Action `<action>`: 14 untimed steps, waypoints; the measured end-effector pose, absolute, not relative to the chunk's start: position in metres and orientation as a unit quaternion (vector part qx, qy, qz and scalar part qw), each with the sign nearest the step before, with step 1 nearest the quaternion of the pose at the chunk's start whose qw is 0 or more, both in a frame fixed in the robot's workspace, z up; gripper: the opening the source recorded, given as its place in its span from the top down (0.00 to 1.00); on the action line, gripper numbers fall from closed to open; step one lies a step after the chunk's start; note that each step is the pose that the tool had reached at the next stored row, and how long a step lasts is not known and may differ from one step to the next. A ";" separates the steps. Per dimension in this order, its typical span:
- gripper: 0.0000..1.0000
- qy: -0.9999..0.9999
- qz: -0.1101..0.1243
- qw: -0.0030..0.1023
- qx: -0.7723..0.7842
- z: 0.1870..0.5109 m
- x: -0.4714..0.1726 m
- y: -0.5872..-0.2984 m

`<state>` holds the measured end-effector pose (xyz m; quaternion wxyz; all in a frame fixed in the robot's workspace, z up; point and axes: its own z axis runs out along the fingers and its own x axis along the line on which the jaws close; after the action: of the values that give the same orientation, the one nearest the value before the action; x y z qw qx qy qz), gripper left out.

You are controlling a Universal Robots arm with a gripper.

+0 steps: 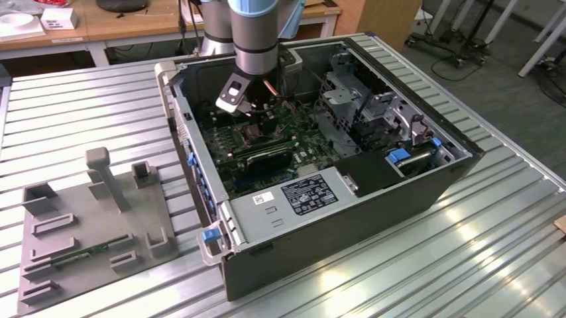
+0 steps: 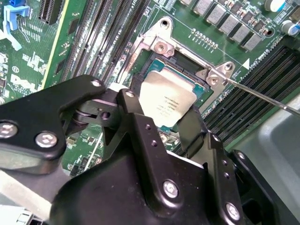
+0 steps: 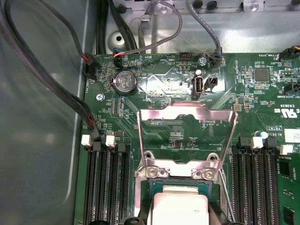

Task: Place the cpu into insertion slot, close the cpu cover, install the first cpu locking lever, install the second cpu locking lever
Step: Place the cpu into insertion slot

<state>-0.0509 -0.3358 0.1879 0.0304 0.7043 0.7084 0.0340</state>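
In the exterior view the arm reaches down into the open computer case (image 1: 442, 179), and my gripper (image 1: 250, 116) hangs just over the green motherboard (image 1: 265, 142). In both wrist views the black fingers (image 2: 136, 117) flank the cpu (image 2: 166, 101), a pale silver square that they hold by two opposite edges. It sits slightly tilted right above the insertion slot (image 2: 157, 70). The first wrist view has the cpu (image 3: 180, 206) at the slot's near end, and the cpu cover (image 3: 187, 111) swung open, standing up from the board. A thin wire locking lever (image 2: 262, 96) sticks out beside the slot.
Memory slots (image 3: 105, 187) run along both sides of the socket. Cables (image 3: 70, 93) hang by the case wall. A white-labelled grey metal box (image 1: 301, 195) and a drive cage (image 1: 354, 99) crowd the case. A grey fixture plate (image 1: 89, 225) lies at the exterior view's left.
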 end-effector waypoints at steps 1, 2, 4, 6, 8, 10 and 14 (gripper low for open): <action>0.41 0.708 0.034 0.030 0.704 0.188 -0.051 -0.336; 0.41 0.708 0.034 0.030 0.704 0.188 -0.051 -0.336; 0.41 0.708 0.034 0.030 0.704 0.188 -0.051 -0.336; 0.41 0.708 0.034 0.030 0.704 0.188 -0.051 -0.335; 0.41 0.708 0.035 0.030 0.704 0.189 -0.051 -0.335; 0.41 0.708 0.035 0.030 0.704 0.192 -0.051 -0.335; 0.41 0.708 0.034 0.030 0.704 0.200 -0.051 -0.335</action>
<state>-0.0508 -0.3355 0.1996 0.0302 0.7044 0.7084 0.0343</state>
